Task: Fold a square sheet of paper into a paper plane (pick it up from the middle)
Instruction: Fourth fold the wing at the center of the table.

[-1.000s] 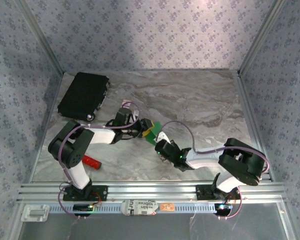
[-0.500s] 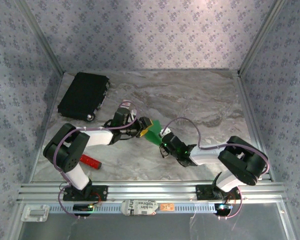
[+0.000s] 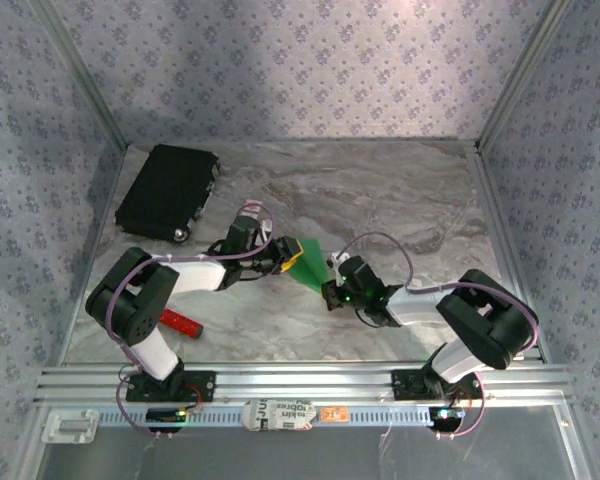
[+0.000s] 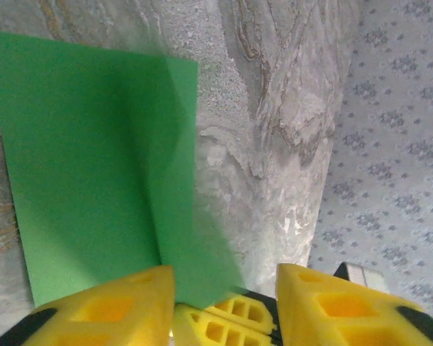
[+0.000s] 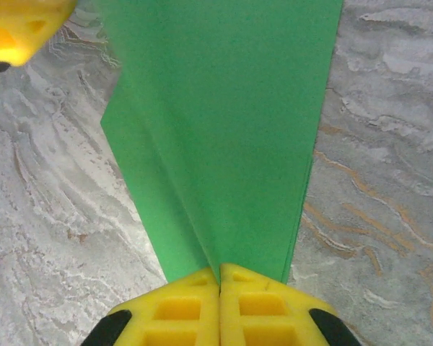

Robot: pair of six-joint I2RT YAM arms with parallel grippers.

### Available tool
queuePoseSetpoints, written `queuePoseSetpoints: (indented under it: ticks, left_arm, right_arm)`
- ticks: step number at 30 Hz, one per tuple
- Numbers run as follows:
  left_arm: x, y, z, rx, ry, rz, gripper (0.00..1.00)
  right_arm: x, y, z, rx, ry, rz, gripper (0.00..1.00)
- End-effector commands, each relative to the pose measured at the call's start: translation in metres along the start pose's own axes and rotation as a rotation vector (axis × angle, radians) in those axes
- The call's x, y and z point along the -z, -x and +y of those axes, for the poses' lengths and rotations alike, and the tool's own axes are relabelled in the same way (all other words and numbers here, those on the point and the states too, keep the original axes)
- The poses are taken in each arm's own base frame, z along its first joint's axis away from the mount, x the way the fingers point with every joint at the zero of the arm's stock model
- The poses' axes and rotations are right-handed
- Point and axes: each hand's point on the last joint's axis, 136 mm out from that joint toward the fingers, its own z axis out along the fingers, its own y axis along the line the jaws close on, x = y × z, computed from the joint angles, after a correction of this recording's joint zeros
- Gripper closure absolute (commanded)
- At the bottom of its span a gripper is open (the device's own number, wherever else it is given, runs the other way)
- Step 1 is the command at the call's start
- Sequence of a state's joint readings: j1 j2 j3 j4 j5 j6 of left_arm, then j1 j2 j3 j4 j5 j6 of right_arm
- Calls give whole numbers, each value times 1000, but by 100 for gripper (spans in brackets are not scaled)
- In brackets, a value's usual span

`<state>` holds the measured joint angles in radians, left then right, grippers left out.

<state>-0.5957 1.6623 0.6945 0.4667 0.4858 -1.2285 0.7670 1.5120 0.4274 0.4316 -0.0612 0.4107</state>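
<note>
Paper, R arm reaching inward, fingers pinching

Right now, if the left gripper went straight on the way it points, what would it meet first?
The green sheet of paper: it sits just ahead of the left gripper, its edge between the parted fingers. The right gripper, shut on the sheet's far end, likely comes next.

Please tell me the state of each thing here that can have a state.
green paper: creased, held at one end by the right tool
right tool: shut on the green paper
left tool: open, paper edge between its fingers
black case: closed, lying flat
red bar: lying on the table
</note>
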Motion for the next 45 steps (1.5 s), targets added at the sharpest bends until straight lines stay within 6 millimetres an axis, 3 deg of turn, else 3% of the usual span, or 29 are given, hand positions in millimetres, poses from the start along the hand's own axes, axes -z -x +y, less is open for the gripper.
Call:
queuePoseSetpoints:
  ticks: [1, 6, 23, 38, 45]
  left_arm:
    - [5, 0, -2, -8, -9, -8, 69]
    - [1, -1, 0, -2, -14, 5, 81]
    - [-32, -30, -4, -12, -39, 80, 85]
    - [-45, -30, -14, -14, -83, 78, 85]
    - [-52, -29, -6, -8, -65, 81, 86]
  right_arm:
    - [1, -29, -3, -59, 34, 106, 93]
    - [2, -27, -2, -109, 79, 119, 93]
    - [2, -30, -13, -275, 137, 164, 93]
    - [2, -33, -23, -347, 145, 183, 93]
    - [3, -33, -24, -374, 152, 187, 93]
